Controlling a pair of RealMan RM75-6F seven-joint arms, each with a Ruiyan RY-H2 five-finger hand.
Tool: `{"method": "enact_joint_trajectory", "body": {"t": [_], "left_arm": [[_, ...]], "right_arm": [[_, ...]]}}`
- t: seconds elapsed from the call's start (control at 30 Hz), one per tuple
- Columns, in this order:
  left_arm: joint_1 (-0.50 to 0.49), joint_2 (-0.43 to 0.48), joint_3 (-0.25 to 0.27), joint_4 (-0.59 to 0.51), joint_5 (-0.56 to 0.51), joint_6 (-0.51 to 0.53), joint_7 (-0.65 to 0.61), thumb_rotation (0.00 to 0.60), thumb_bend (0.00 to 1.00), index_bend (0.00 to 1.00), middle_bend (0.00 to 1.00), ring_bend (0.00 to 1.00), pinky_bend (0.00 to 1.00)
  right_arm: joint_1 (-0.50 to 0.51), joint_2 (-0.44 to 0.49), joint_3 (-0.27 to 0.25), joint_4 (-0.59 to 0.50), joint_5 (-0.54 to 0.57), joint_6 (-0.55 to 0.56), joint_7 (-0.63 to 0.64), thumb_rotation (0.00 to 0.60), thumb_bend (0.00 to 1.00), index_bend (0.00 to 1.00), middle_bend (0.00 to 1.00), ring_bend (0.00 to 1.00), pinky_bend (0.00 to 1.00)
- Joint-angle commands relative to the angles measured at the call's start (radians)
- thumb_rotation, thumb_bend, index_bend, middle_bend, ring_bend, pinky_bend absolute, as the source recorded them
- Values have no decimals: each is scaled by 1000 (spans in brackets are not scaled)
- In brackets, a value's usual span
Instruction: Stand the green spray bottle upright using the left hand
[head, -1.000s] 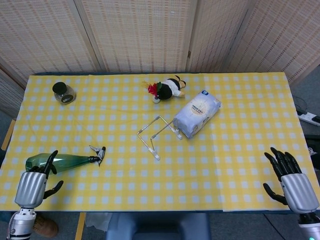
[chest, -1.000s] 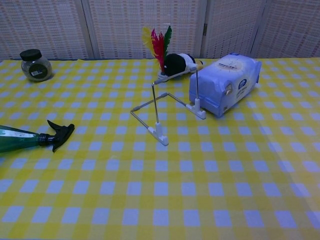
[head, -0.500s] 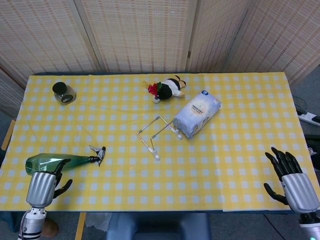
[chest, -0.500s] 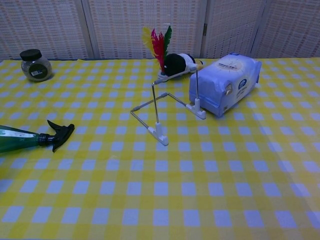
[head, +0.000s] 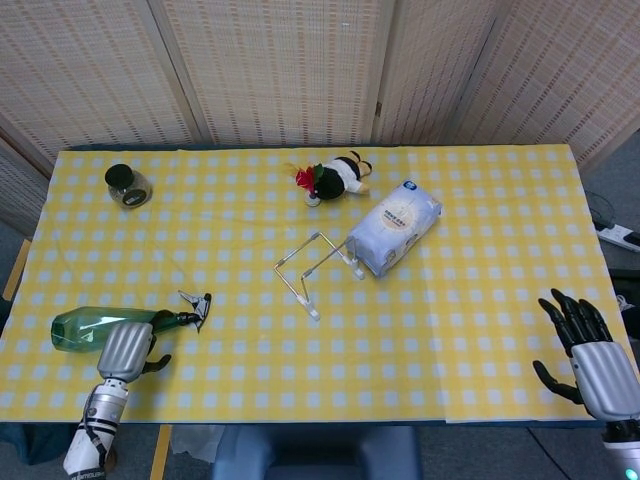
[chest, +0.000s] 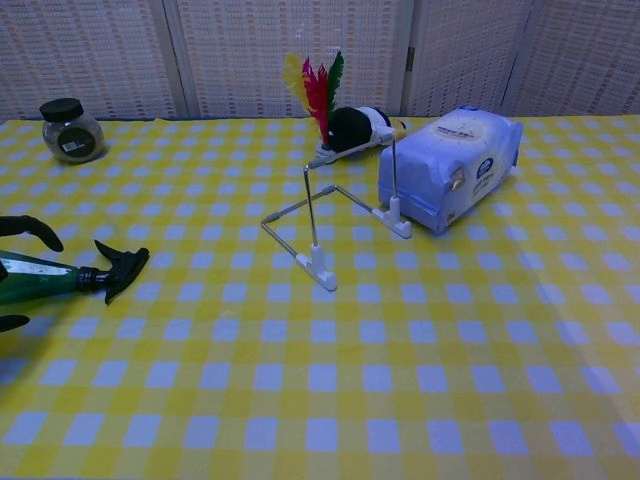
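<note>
green spray bottle lying flat on its side near the front left corner of the yellow checked tablecloth, black trigger nozzle pointing toward the middle of the table. not upright yet.

left hand right at the bottle's neck end, silver back facing up, dark fingers arched over the green body in the chest view with another fingertip poking in just below it. looks wrapped loosely around it, but can't tell if actually gripping or just cupped over it.

just past the nozzle, bare cloth, then a bent wire stand with white feet around the table's middle. touching its far end, a blue and white pack of wet wipes lying at an angle. behind that, a small black and white plush toy on its side with a red, yellow and green feather shuttlecock right beside it. way back in the far left corner, a little glass jar with a black lid, upright.

right hand parked above the front right corner of the table, well apart from everything, fingers spread and holding nothing.
</note>
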Motion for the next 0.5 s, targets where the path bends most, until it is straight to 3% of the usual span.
{"method": "enact_joint_trajectory", "body": {"t": [0.03,0.23,0.5], "left_arm": [[-43,-29,-29,-21,-79,-23,96,600,256,315,1000,1000,1000],[-75,-58,-60,-10,-183,-11,185,600,255,350,1000,1000,1000],[-113,-63,-61,19,-236,-26,226,600,255,375,1000,1000,1000]], "right_arm": [[0,5,-1,1,-4,2,9,600,352,0,0,0,0],[0,9,2,5,-4,7,24,600,352,0,0,0,0],[10,3,1,4,0,-18,8,600,352,0,0,0,0]]}}
